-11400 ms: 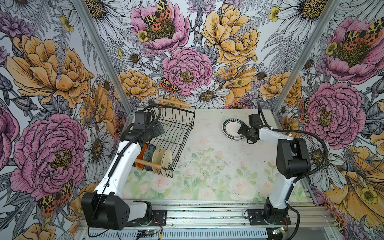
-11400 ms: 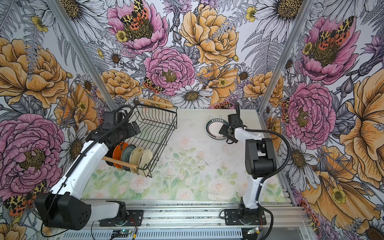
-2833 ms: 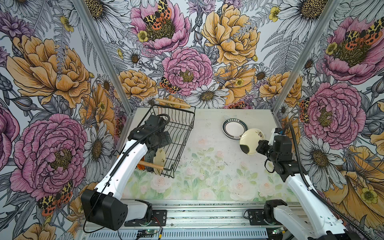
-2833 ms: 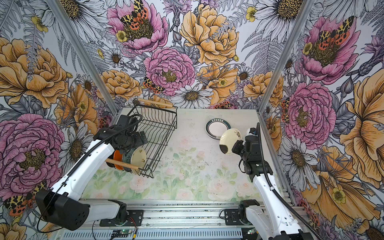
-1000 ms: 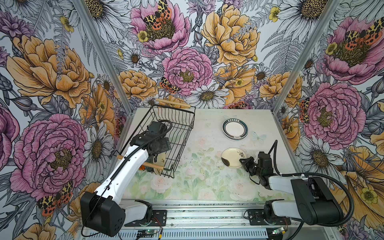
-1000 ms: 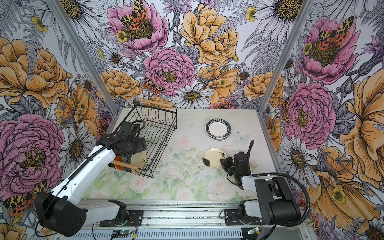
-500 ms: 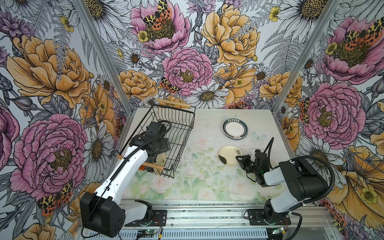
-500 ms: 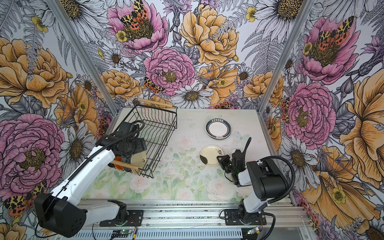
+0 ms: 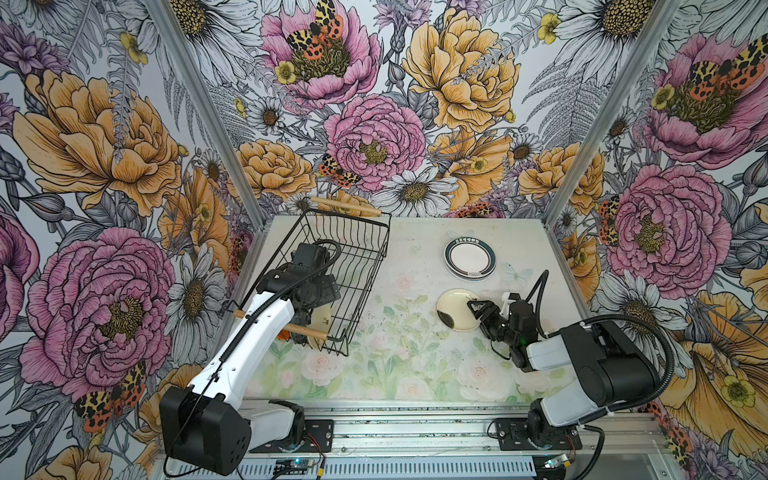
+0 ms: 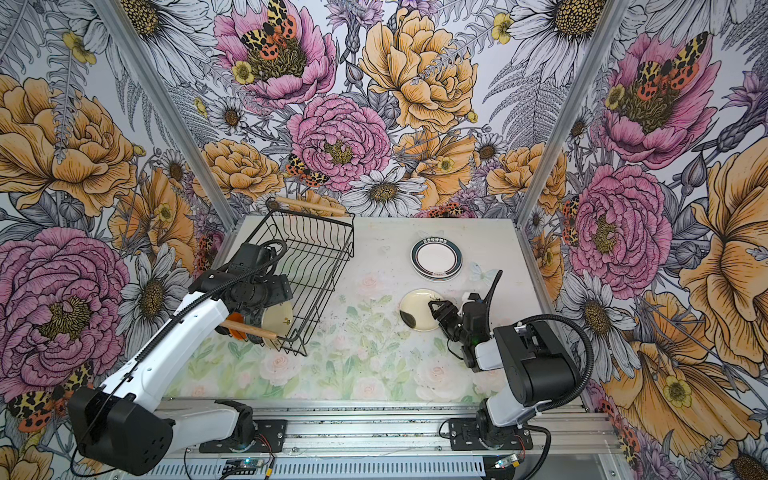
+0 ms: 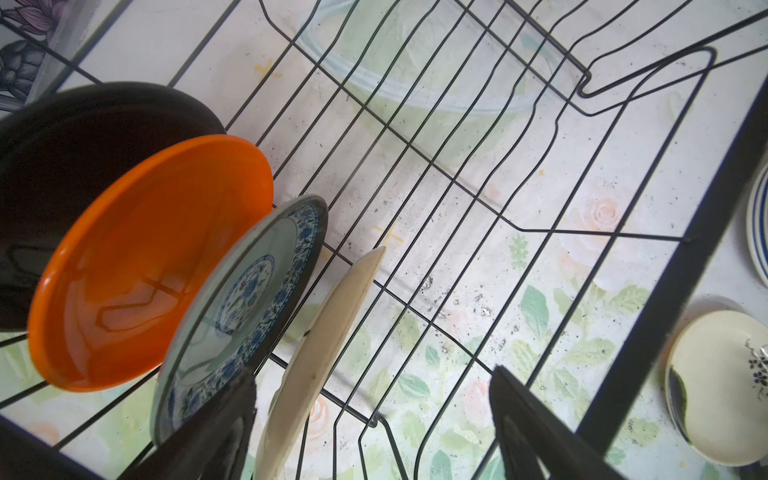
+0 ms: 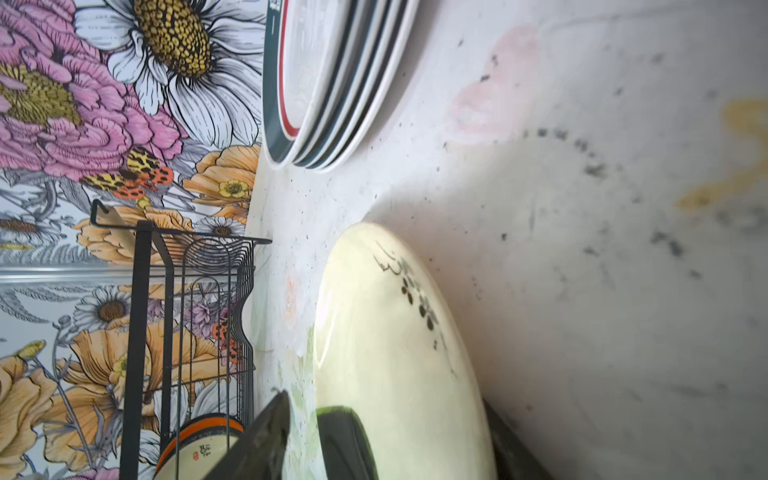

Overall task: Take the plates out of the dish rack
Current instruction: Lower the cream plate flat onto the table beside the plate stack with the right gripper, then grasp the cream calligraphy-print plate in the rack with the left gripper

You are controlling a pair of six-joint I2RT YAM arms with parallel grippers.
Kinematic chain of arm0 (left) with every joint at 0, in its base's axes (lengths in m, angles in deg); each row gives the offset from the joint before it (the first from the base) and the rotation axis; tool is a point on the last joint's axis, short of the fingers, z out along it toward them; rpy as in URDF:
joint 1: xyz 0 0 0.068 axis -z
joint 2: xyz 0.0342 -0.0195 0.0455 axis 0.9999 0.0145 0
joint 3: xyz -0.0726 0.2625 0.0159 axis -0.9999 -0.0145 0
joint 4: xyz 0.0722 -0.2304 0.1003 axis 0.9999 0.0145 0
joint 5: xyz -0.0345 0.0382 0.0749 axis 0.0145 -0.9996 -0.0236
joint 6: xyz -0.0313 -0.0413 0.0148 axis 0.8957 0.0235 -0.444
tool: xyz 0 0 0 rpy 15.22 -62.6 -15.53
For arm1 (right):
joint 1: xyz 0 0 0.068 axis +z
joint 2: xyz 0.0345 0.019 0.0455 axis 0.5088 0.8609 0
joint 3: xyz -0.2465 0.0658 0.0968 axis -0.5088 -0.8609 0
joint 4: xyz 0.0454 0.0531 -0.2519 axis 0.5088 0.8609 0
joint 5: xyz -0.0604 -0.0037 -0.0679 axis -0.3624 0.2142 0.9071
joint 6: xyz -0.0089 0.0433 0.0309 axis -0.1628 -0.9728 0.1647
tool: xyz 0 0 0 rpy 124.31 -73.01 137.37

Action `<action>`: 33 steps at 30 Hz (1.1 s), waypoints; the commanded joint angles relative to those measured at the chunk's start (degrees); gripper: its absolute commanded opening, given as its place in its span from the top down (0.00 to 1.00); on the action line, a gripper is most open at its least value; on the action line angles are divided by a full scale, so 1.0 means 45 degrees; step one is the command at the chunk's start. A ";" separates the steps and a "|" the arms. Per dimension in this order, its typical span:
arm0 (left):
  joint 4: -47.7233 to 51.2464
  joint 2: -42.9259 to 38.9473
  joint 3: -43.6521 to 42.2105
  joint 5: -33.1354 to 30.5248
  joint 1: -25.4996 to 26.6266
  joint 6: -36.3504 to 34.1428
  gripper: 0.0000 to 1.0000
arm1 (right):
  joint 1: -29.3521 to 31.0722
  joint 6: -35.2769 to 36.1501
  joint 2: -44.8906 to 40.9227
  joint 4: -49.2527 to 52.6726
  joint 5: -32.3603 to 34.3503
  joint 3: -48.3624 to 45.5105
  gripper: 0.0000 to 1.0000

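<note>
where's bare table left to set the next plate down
Widest: the front strip between the dish rack, the cream plate and the front rail. Also the lane between rack and stacked plates. Crowded: the rack's near end, holding leaning plates, and beside the cream plate, where the right gripper sits.

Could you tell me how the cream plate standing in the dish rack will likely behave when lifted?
The cream plate looks stiff and smooth, so it may slip in a narrow pinch. Tilted on edge in the dish rack, it could roll or tip once lifted clear. Probably ceramic, hence breakable.
</note>
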 commanded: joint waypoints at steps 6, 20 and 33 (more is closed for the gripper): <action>0.0088 0.0154 -0.0103 0.0148 -0.0189 -0.0391 0.13 | 0.0015 0.0764 -0.2450 0.6192 0.2140 -0.0067 0.16; 0.0959 0.0826 -0.0122 -0.0297 -0.0228 -0.0412 0.18 | -0.0065 0.1069 -0.5916 1.0518 0.3114 0.0808 0.01; 0.1058 0.1204 -0.0252 -0.0602 -0.0365 -0.0469 0.41 | -0.0123 0.1528 -0.5857 1.0663 0.2826 0.1577 0.01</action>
